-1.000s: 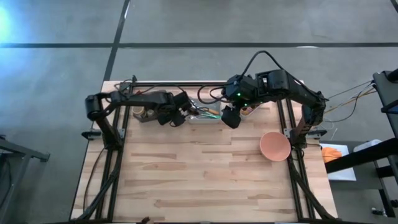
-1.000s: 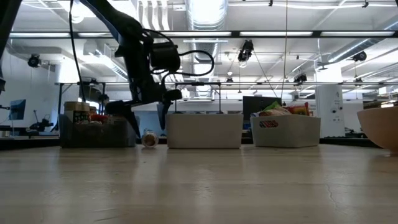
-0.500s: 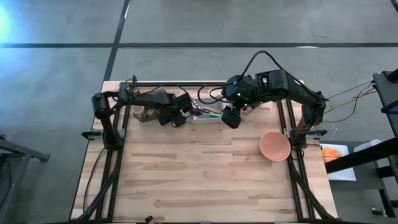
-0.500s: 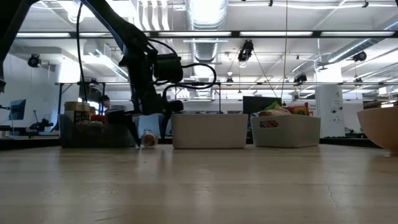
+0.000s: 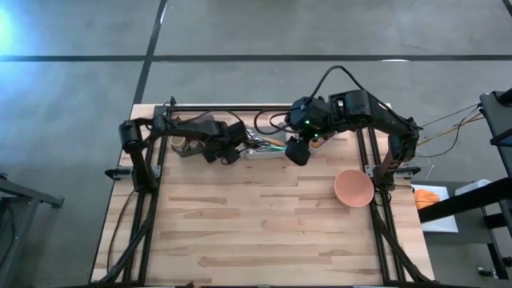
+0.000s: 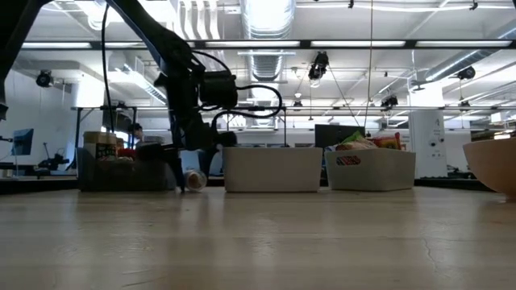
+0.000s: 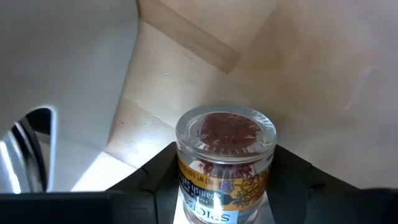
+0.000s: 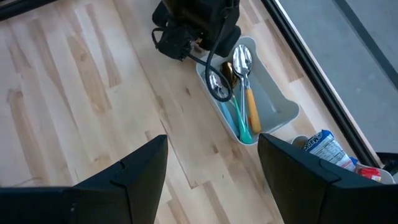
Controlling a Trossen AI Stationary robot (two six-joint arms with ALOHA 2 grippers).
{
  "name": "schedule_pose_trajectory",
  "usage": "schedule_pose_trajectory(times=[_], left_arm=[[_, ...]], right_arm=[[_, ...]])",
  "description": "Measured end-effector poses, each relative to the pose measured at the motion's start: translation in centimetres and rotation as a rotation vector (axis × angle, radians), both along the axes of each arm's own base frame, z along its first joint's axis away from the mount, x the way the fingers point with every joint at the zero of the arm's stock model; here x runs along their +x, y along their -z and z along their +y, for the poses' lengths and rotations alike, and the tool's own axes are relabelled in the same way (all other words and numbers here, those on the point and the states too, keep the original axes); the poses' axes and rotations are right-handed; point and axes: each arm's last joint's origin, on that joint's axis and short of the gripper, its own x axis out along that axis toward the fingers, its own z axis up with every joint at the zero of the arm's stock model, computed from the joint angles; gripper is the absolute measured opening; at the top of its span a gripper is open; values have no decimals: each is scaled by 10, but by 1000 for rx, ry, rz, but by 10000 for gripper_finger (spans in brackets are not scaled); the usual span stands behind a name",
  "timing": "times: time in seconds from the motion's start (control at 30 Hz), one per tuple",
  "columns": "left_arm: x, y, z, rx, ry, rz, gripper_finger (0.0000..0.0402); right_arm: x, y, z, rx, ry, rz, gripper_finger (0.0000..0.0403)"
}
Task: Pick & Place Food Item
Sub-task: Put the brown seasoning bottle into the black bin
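one spice jar (image 7: pixel 226 162), three bins (image 6: pixel 268 168), one bowl (image 5: pixel 354 188), two spoons (image 8: pixel 242 61)

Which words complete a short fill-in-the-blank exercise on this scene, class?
1. The left claw has its fingers on either side of a small ____ with a clear base.
2. The jar lies on the ____ table.
3. The white bin holds spoons and other ____.
4. The pink ____ sits near the table's right edge, beside the right arm.

Missing words: jar; wooden; cutlery; bowl
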Motion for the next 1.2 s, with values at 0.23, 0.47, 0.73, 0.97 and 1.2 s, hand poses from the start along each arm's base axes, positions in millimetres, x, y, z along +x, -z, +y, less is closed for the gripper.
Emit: schedule_pose_trajectory(times=[0.23,0.47,0.73,0.97,1.2], left_arm=[[5,-2,-22,-33,-161,-8,179],[11,-22,-45,-209,-380,-64,179],[3,-90,-52,-380,-663,-334,179],[-19,-163,-60,-676,-918,-701,179],[-41,-243,-67,-1101,-982,-1192,179]], right_arm=[[0,0,1,-7,-16,3,246],[0,0,1,-20,-37,8,246],[-1,-1,2,-42,-75,15,246],[1,-3,10,-119,-218,8,246],[11,-12,31,-273,-458,-91,246]])
